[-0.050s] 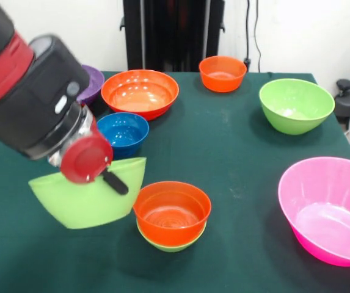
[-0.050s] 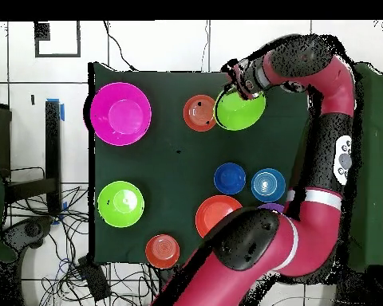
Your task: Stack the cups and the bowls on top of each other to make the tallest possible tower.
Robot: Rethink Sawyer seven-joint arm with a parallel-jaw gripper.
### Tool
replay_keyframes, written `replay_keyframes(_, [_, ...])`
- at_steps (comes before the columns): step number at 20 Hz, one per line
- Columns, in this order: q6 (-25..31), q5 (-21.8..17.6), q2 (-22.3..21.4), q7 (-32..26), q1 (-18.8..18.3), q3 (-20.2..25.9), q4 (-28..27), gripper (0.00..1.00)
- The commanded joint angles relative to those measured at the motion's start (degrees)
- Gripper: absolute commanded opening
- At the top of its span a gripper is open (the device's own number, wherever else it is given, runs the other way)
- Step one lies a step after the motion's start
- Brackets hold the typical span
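Note:
A tilted lime green bowl (image 1: 83, 201) (image 2: 242, 111) hangs above the green cloth, and my gripper (image 1: 116, 182) (image 2: 237, 88) is shut on its rim. One black finger (image 1: 112, 180) lies over the rim's near edge. Just beside it stands the tower (image 1: 171, 210) (image 2: 200, 112), an orange bowl nested in a small green bowl. The held bowl sits left of the tower in the front view, close to it and slightly higher. Whether they touch is unclear.
A pink bowl (image 1: 327, 207) (image 2: 120, 113), a green bowl (image 1: 295, 104) (image 2: 120, 203), a small orange bowl (image 1: 222, 72) (image 2: 162, 250), a wide orange bowl (image 1: 140, 91) (image 2: 215, 213), a blue bowl (image 1: 123, 131) (image 2: 229, 178) and a purple bowl (image 1: 94, 82) stand around. A second blue bowl (image 2: 267, 184) shows overhead.

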Motion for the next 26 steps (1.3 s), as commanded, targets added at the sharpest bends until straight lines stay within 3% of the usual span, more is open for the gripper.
replay_keyframes(1, [9.2,-13.7,4.0,2.4,-1.1,16.4,-11.2,0.00])
replay_keyframes(4, [11.5,-18.9,3.2,3.8,-2.2,22.2,-11.4,0.00])
replay_keyframes(9, [15.4,-31.6,3.7,4.2,-4.3,35.5,-12.8,0.00])
replay_keyframes(17, [24.8,-50.4,3.0,-0.4,-7.2,53.9,-15.4,0.00])
replay_keyframes(26, [32.9,-70.9,2.3,-1.3,-9.7,74.5,-19.4,0.00])
